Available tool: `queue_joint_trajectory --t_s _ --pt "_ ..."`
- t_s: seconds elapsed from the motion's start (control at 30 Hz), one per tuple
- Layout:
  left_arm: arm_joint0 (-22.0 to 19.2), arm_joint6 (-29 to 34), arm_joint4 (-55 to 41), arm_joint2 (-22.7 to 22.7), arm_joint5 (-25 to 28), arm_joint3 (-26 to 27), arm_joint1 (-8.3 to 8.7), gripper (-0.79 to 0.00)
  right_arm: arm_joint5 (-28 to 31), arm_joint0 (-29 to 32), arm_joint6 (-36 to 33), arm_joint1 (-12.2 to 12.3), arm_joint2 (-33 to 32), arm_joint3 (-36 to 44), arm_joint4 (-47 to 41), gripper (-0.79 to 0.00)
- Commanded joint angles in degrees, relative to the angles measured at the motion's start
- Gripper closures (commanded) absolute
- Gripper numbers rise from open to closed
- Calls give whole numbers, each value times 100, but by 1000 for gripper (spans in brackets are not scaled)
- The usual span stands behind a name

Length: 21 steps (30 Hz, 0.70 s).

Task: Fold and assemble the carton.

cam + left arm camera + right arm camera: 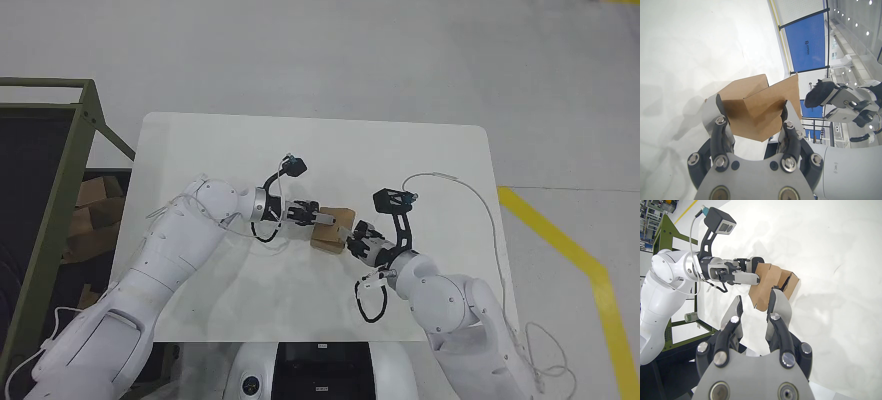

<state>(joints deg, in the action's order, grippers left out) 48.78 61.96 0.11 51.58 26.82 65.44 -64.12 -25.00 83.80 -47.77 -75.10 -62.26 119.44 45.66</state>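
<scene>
Carton [332, 228], partly folded brown cardboard, sits at the middle of the white table [300, 150], clamped at one end by the left pincer [752, 103]. The right pincer [756, 295] is spread open just beside its opposite edge.

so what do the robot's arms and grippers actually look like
The left arm and right arm have glossy white rounded shells. The left gripper and right gripper are grey metal with black linkages, silver screws and black-padded fingers. A black bracket on the left wrist carries a camera with a white cable.
</scene>
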Motion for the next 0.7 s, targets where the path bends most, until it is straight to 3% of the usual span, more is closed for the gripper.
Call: queue_joint_trajectory --t_s 0.0,0.67 --pt "-5 -1 5 -8 8 3 -2 -570 -22 -56 -45 -3 17 -81 -23 -262" --pt "-44 0 20 -99 -18 -54 -26 -542 -191 -92 0 14 59 -89 112 -262"
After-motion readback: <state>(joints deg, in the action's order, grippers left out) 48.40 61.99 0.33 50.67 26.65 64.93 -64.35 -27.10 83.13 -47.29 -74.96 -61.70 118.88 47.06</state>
